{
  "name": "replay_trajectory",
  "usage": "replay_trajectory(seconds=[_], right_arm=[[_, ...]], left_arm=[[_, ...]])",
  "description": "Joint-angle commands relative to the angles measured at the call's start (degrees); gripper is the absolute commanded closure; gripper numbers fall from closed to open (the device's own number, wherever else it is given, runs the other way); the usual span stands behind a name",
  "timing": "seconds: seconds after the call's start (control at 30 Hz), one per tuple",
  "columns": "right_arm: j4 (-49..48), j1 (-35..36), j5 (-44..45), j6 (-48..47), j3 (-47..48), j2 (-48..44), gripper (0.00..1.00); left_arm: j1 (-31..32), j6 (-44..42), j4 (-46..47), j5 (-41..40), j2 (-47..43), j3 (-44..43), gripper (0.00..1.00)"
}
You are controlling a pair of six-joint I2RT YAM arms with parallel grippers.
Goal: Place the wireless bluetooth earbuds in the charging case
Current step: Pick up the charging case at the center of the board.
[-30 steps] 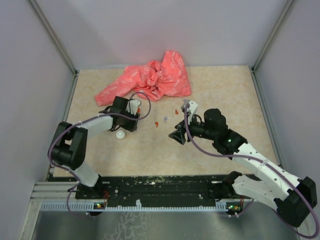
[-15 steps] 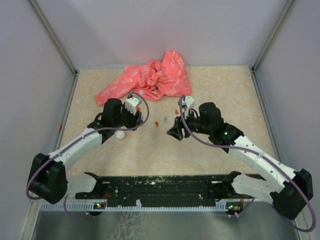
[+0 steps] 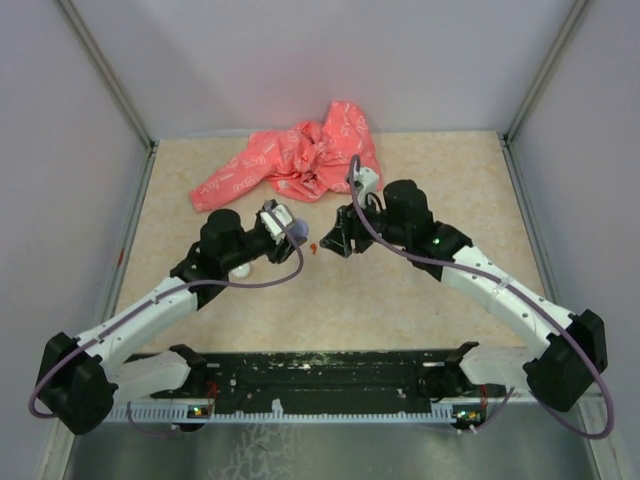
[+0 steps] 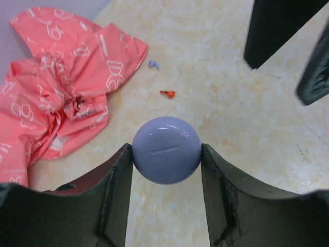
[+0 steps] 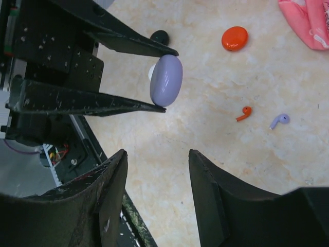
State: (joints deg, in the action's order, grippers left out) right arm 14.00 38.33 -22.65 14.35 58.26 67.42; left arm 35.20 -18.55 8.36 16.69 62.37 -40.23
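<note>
My left gripper (image 4: 166, 149) is shut on a lavender disc (image 4: 166, 150), held above the table; it also shows in the top view (image 3: 297, 232) and the right wrist view (image 5: 166, 80). The red-orange charging case (image 5: 234, 38) lies on the table beyond it, apart from both grippers; I cannot find it in the top view. One tiny red earbud (image 5: 244, 112) lies loose on the table and also shows in the left wrist view (image 4: 167, 93) and the top view (image 3: 313, 247). The other red earbud is hidden. My right gripper (image 5: 157, 153) is open and empty, facing the left gripper.
A pink printed cloth (image 3: 300, 160) lies crumpled at the back. A lavender earbud (image 5: 279, 121) lies next to the red one. A white disc (image 3: 241, 268) sits beside the left arm. A small black object (image 5: 160, 36) lies near the left gripper.
Both arms have stretched toward the table's middle. The left gripper moved right with the lavender disc now showing at its tips. The right gripper moved left and farther back, close to it.
</note>
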Motion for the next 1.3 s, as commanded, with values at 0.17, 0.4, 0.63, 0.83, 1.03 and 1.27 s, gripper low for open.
replay_trajectory(seconds=[0.17,0.4,0.63,0.83,1.03,1.27], right_arm=[[-6.06,-0.51,-3.16,4.01,6.58,5.37,0.5],[-10.06,-0.53,-4.66,6.94,7.4,8.84,0.52],[-13.38,-0.61,-6.73,9.47,7.75,11.37,0.56],[-14.33,-0.59,-8.73,10.73,7.83,13.24,0.61],[-14.64,-0.59,-10.54,10.99,7.75,13.45,0.71],[-13.41,-1.05,-11.31,8.64,7.94,12.13,0.85]], left_arm=[[2.5,-2.45,8.23,3.09,-1.79,0.62,0.63],[2.59,-1.67,9.01,4.36,-3.42,2.1,0.63],[2.85,-0.92,9.04,5.72,-3.82,2.78,0.63],[2.86,-1.22,9.15,4.84,-4.2,3.26,0.63],[2.85,-0.99,9.37,4.94,-4.27,3.38,0.61],[2.77,-0.23,9.37,4.18,-4.63,3.32,0.41]])
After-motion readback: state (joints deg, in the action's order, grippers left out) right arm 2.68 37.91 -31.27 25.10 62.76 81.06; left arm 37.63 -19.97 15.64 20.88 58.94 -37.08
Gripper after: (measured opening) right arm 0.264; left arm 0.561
